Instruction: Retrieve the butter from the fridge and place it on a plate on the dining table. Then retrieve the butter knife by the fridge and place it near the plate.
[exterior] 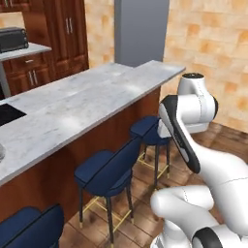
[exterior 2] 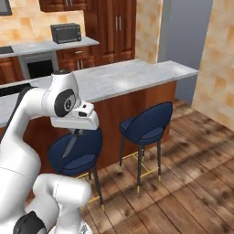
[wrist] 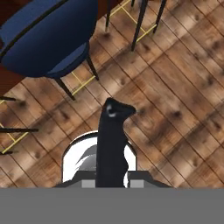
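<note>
My gripper [wrist: 111,177] is shut on the butter knife [wrist: 111,131], a slender black knife that sticks out from between the fingers over the wooden floor. From the right base the gripper [exterior 2: 75,131] hangs beside the dining table [exterior 2: 123,77] with the butter knife [exterior 2: 71,145] pointing down over a blue stool. The marble dining table [exterior: 72,106] runs from lower left to upper right. A pale rounded sliver [exterior: 1,152] lies on it at the left border, too little to identify. The butter and the plate are out of view. A tall grey panel [exterior: 140,31] stands past the table's end; I cannot tell if it is the fridge.
Blue stools [exterior: 109,169] [exterior 2: 148,121] line the table's near side. A black inset [exterior: 7,114] sits in the marble. The back counter carries a dark toaster oven [exterior 2: 66,33] under brown cupboards. Open wooden floor [exterior 2: 196,169] lies to the right.
</note>
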Robot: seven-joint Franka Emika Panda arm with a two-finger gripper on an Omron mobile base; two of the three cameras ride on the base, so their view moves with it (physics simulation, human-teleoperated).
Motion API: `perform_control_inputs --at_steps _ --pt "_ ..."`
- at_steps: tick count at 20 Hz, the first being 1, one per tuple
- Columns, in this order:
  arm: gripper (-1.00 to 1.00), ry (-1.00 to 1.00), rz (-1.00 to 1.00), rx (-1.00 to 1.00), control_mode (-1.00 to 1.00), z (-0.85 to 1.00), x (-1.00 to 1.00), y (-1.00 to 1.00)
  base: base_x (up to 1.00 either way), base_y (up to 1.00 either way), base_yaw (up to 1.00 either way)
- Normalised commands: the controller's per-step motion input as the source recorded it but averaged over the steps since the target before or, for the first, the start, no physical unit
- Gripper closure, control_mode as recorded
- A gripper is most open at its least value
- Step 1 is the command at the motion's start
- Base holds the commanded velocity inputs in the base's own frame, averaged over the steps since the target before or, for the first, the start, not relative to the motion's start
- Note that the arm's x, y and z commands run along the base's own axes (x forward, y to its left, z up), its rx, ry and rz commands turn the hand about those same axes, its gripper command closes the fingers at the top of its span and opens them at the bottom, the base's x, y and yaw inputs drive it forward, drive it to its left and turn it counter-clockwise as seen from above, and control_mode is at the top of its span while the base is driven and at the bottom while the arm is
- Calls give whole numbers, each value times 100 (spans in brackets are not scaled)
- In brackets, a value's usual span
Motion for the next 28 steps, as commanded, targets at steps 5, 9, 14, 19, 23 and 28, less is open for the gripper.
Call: perform_control_inputs --at_steps 5,9,14,19,23,28 --pt "100 0 0 0 100 0 0 0 -13 62 49" --pt "100 0 0 0 100 0 0 0 10 31 64" --pt "100 0 0 0 100 0 0 0 50 -7 74" --pt "100 0 0 0 100 0 0 0 53 0 41" --pt "100 0 0 0 100 0 0 0 89 -26 10" --pt "100 0 0 0 100 0 0 0 93 0 0"
